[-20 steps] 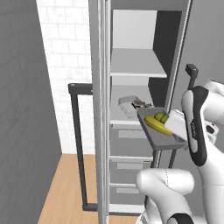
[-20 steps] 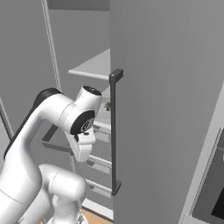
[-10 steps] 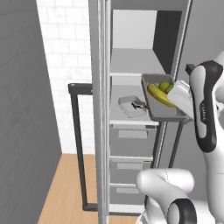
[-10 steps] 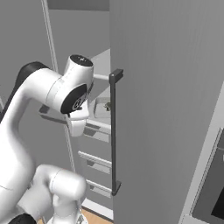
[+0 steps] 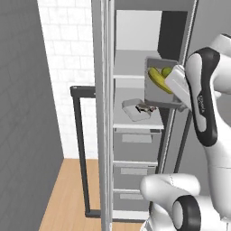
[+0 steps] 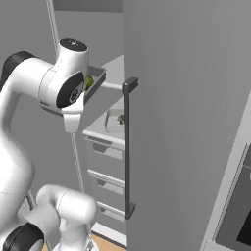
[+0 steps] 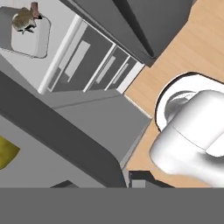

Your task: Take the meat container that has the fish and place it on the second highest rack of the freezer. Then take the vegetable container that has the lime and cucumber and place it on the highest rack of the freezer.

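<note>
the vegetable container [image 5: 159,84], pinched at its rim by the gripper [image 5: 177,81], has been raised from second-rack height and tipped steeply beside the highest rack [image 5: 129,76], so placement is judged near.

Flat, even rendered light, soft shadows, no glare; edges slightly soft and blocky

Arm raised high, wrist bent; end effector [image 5: 175,86] clamped on load.

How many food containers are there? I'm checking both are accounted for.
2. The fish container sits on the second highest rack inside the freezer. The vegetable container, tilted, is held in the hand, just in front of the highest rack.
</note>
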